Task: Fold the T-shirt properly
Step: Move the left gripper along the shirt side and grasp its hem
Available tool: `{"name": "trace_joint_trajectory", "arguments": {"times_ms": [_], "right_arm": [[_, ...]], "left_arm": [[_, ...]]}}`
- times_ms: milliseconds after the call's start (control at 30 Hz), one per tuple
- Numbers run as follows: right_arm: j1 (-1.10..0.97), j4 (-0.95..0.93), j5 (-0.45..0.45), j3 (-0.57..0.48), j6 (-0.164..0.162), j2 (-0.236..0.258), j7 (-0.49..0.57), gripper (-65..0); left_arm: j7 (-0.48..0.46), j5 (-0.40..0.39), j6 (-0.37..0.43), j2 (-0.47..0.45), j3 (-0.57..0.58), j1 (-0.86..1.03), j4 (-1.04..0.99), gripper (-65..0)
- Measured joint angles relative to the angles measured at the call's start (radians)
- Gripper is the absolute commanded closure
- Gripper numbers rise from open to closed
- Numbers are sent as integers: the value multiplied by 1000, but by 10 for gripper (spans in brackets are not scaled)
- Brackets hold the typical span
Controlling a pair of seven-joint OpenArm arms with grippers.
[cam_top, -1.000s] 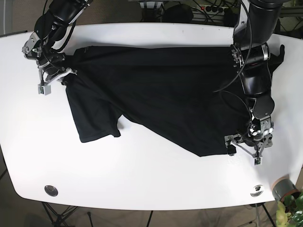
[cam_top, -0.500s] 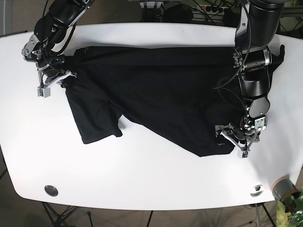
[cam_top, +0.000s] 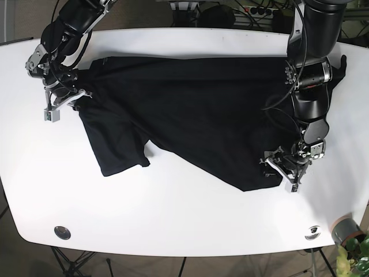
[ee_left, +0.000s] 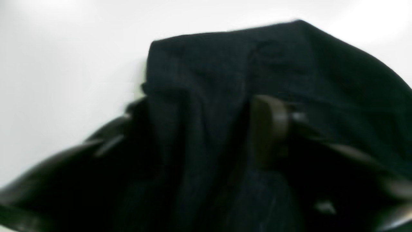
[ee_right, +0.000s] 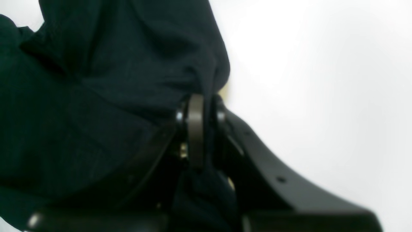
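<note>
Two grippers on one black T-shirt [cam_top: 190,115], spread mostly flat on the white surface [cam_top: 173,213].

Nearest the camera in the base view, the left gripper [cam_top: 286,171] sits at the shirt's lower hem corner. In the left wrist view the picture is blurred; cloth [ee_left: 244,106] bunches up between and over the fingers [ee_left: 267,125], so they look to be still closing on the hem, judged from the bunching, not clean to see.

Farther back, the right gripper [cam_top: 57,104] is at the sleeve and shoulder edge. In the right wrist view the fingers [ee_right: 195,129] are pressed together with a fold of fabric [ee_right: 128,71] pinched between them, bare surface just beside on the outer side.

Handling, as a judgement: soft, light, limp knit. It will sag and drag, not hold shape, and can slip from a thin pinch. Best hold is on hem corners and the shoulder seam, where the cloth is doubled.

Edges and room: a loose sleeve [cam_top: 118,147] lies below the right fingers, free of them. The near hem runs diagonally from the sleeve toward the left fingers, not square. Plenty of bare surface in front of the left fingers and outward of the right fingers for a lift or drag. Beyond the shirt the far surface edge is close, little room there. A small pot [cam_top: 344,229] sits off the near corner, well apart from the left fingers.
</note>
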Motion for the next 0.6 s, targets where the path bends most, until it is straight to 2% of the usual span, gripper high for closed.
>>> {"name": "trace_joint_trajectory", "arguments": {"times_ms": [100,133,267,367,433,600], "right_arm": [[0,0,0,0,0,0,-1,-33],[0,0,0,0,0,0,0,-32],[0,0,0,-3,0,2,0,-25],[0,0,-2,-17,0,2,0,-25],[-1,0,-14,-56,0,6,-5,-24],[5,0,16,-87,5,8,0,-24]], "left_arm": [[4,-3,-12,-1,-3,5,-2,-18],[2,-2,-16,0,-3,10,-2,0],[-24,-18,-26,0,-4,27,1,0],[-13,-18,-93,-4,-5,29,1,0],[35,-18,-182,-5,-6,29,8,0],[213,-2,-199,21,-123,78,161,0]]}}
